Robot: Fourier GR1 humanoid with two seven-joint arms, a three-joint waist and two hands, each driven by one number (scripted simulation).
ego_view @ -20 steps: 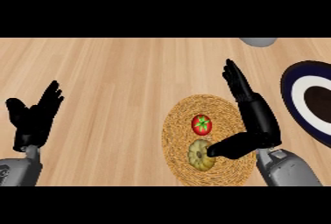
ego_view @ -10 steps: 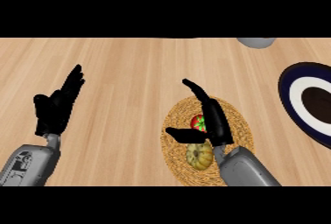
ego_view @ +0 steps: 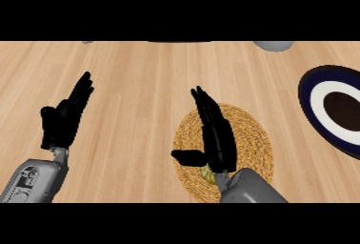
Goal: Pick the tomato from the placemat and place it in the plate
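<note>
While the left hand (ego_view: pixel 65 116) rested open, the right hand (ego_view: pixel 215 136) hovered straight-fingered over the placemat (ego_view: pixel 256 138), plate (ego_view: pixel 313 102) off right.

Right hand (ego_view: pixel 215 136) flat over woven placemat (ego_view: pixel 253 138)

Kitchen counter, home-style setting.
Light wooden plank countertop (ego_view: pixel 147 71), round woven straw placemat (ego_view: pixel 249 138), dark blue and white round plate (ego_view: pixel 316 102) at right edge, grey dish (ego_view: pixel 274 45) at top edge.
</note>
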